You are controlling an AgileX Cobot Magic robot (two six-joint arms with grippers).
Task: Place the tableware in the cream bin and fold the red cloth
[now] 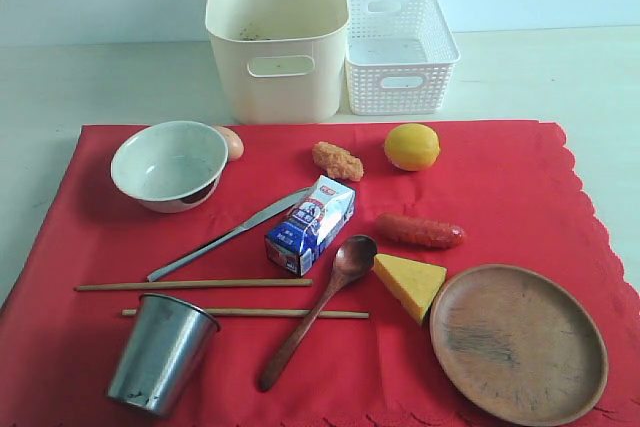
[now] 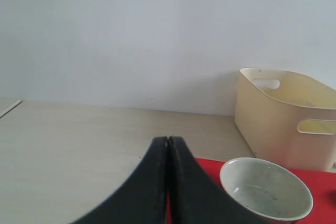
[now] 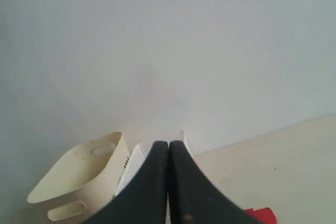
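I see the left gripper (image 2: 168,139) with its black fingers pressed together on nothing, and the right gripper (image 3: 168,142) the same. The pale green-white bowl (image 1: 168,162), steel cup (image 1: 160,352), silver table knife (image 1: 230,235), two thin wooden chopsticks (image 1: 195,285), dark wooden spoon (image 1: 315,312) and round brown wooden plate (image 1: 518,342) lie on the large bright red cloth (image 1: 500,187), which is spread flat. The tall cream plastic bin (image 1: 277,37) stands just off the cloth's edge, beside a white lattice basket (image 1: 400,47).
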